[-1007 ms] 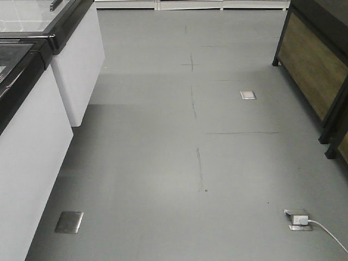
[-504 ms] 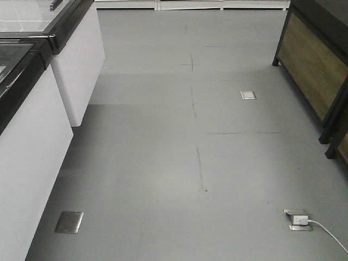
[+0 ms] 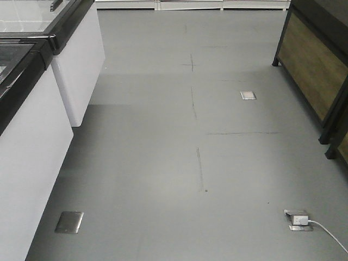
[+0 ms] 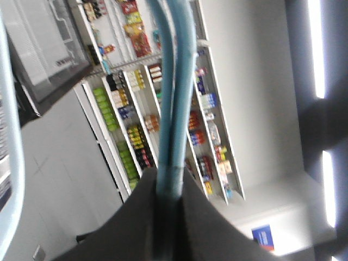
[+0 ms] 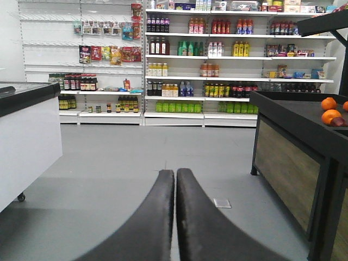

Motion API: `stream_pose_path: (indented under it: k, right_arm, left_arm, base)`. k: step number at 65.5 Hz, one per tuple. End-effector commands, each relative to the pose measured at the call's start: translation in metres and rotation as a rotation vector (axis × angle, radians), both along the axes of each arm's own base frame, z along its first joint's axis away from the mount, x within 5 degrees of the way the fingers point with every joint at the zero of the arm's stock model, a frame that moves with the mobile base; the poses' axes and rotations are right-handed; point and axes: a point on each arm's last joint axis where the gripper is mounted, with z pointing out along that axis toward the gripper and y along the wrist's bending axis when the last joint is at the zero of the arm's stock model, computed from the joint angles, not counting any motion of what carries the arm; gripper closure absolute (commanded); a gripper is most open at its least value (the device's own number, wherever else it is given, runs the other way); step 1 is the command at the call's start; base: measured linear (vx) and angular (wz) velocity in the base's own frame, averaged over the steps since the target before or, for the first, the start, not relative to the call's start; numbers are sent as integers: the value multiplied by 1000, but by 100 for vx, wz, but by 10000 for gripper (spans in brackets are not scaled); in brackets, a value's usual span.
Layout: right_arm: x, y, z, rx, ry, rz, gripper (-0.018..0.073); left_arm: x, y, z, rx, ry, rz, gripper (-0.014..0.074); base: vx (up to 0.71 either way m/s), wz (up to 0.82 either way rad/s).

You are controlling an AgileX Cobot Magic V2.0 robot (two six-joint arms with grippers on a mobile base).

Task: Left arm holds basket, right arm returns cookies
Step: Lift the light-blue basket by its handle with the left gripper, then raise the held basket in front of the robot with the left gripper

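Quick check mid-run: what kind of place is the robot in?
Most likely a small grocery shop, or a mock-up: white wall shelves stocked with coloured bottles, a white chest freezer with a black rim, and oranges on a dark wood-panelled display stand.

Grey floor [image 3: 163, 163] — thin dark lines.
Metal plate [image 3: 69, 222] lower left; socket box [image 3: 298, 219] with white cable [image 3: 329, 235] lower right.

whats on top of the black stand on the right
Oranges sit on the black stand near the frame edge, at least two. Its top is seen almost edge-on and runs out of view, so anything further along is hidden.
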Motion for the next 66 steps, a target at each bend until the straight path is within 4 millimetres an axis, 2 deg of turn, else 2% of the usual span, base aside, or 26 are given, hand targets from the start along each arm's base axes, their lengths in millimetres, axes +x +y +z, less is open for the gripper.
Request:
stream_pose_path:
  k: [1, 10, 14, 22, 34, 41, 53, 66]
  right_arm:
    - [-2, 0, 7, -12, -85, 1, 563]
    - [-2, 0, 7, -12, -85, 1, 563]
    - [-2, 0, 7, -12, -85, 1, 563]
    - [-2, 0, 7, -12, -85, 1, 563]
    - [-2, 0, 7, -12, -85, 1, 563]
    - [-2, 0, 7, -12, -85, 1, 563]
    - [-2, 0, 7, -12, -85, 1, 563]
    - [-2, 0, 7, -12, -85, 1, 563]
  left_arm:
    - [-5, -47, 51, 28, -184, -146, 604]
    - [8, -91, 61, 84, -209, -296, 604]
    - [14, -117, 66, 116, -223, -374, 604]
    - [23, -170, 59, 128, -227, -513, 604]
    - [21, -248, 14, 127, -167, -700, 604]
    - [17, -285, -12, 133, -126, -795, 604]
    - [8, -336, -50, 126, -63, -969, 604]
    - [-6, -381, -80, 157, 0, -1080, 604]
  base:
    - [0, 0]
    - [0, 0]
    - [0, 0]
    - [0, 0]
    - [0, 0]
    - [0, 0]
    - [0, 0]
    - [0, 0]
